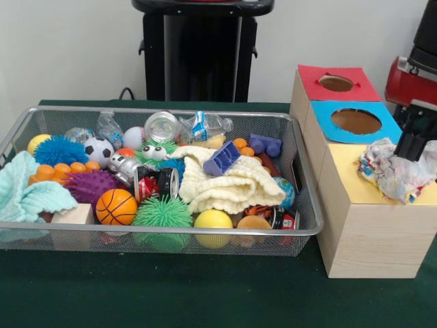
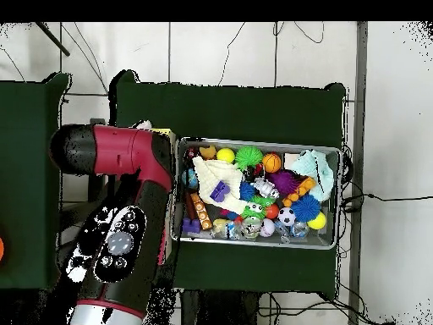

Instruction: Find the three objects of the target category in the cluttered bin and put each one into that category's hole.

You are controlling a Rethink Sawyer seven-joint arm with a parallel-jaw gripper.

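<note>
Plain pale wall (image 1: 68, 48) behind, evenly lit. Dark green cloth over the counter (image 1: 171, 294). From overhead, light tiled floor (image 2: 389, 127) with thin black cables (image 2: 296, 34) trailing across, and a second green-covered counter (image 2: 25, 178) off to one side.

Green cloth (image 1: 171, 294) covers table; black cables (image 2: 372, 199) on tiled floor.

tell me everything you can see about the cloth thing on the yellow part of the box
The crumpled cloth looks like thin white fabric with red, blue and yellow print, bunched into a loose wad. It sits on the yellow top of the wooden box, covering the spot where a hole would be. The gripper presses into its right side; its fingers are hidden.
</note>
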